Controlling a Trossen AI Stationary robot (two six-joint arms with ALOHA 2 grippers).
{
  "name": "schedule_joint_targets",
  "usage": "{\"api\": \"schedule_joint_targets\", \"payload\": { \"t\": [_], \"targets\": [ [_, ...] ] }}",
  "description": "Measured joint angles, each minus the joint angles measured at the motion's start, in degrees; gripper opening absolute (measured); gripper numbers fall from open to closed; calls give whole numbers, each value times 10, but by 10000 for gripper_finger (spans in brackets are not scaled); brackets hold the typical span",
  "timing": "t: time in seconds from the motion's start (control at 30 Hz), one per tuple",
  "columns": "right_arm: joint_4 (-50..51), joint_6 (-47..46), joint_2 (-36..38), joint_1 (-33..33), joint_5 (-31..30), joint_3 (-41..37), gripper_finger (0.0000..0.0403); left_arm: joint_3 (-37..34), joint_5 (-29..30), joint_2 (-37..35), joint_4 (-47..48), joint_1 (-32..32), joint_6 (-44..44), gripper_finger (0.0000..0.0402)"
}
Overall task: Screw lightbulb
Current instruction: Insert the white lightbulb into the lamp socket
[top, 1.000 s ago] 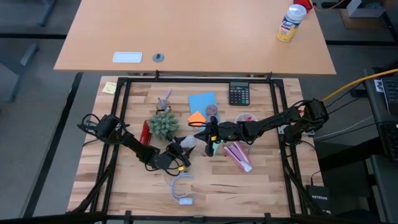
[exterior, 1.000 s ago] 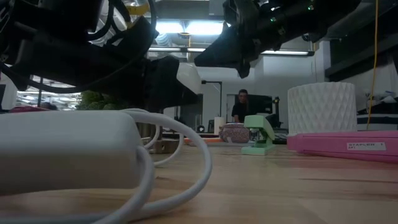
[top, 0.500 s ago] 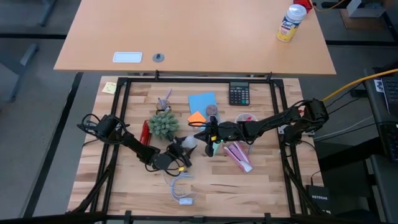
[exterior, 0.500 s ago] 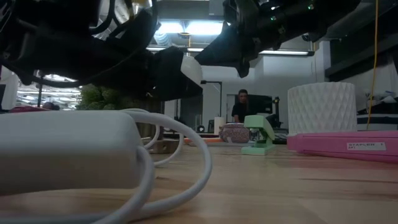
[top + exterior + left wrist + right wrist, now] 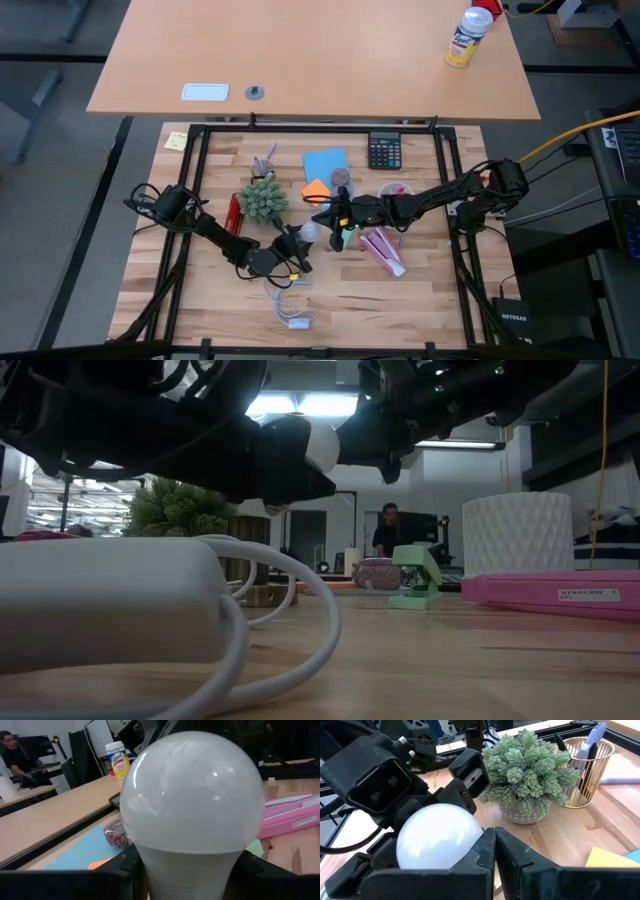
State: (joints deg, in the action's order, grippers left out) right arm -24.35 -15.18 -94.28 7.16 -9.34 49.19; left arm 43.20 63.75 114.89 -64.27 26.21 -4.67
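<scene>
The lightbulb (image 5: 309,232), frosted white, is lifted above the table's middle with my left gripper (image 5: 296,242) holding it. In the left wrist view its globe (image 5: 192,790) fills the picture and its screw base is hidden between the fingers. The low view shows the lightbulb (image 5: 318,444) clear of the wood. My right gripper (image 5: 334,218) hovers just right of the bulb, shut, with nothing between its fingers (image 5: 495,855). The white looped cord (image 5: 290,298) lies on the table nearer the front edge. My left gripper pinches the bulb's narrowing neck (image 5: 185,870), just behind the globe, between its two fingers (image 5: 122,870), one on each side. The fingers lie about level and come from the table's left. The globe sticks out past the fingertips toward my right gripper, clear of the table.
A potted green plant (image 5: 263,200) and a gold pen cup (image 5: 590,765) stand behind the bulb. A green stapler (image 5: 415,575) and a pink box (image 5: 385,250) lie under and right of my right arm. The calculator (image 5: 384,152) and blue paper (image 5: 325,165) are farther back.
My left gripper has risen with the lightbulb and carried it a little toward my right gripper; the bulb now stands higher above the table than before. My right gripper has kept still.
</scene>
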Motion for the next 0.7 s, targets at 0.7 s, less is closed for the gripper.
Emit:
{"api": "schedule_joint_targets", "payload": {
  "t": [0.7],
  "targets": [
    [21,-29,-11,42,10,-1,17,0,202,-43,-177,77,-195,158]
  ]
}}
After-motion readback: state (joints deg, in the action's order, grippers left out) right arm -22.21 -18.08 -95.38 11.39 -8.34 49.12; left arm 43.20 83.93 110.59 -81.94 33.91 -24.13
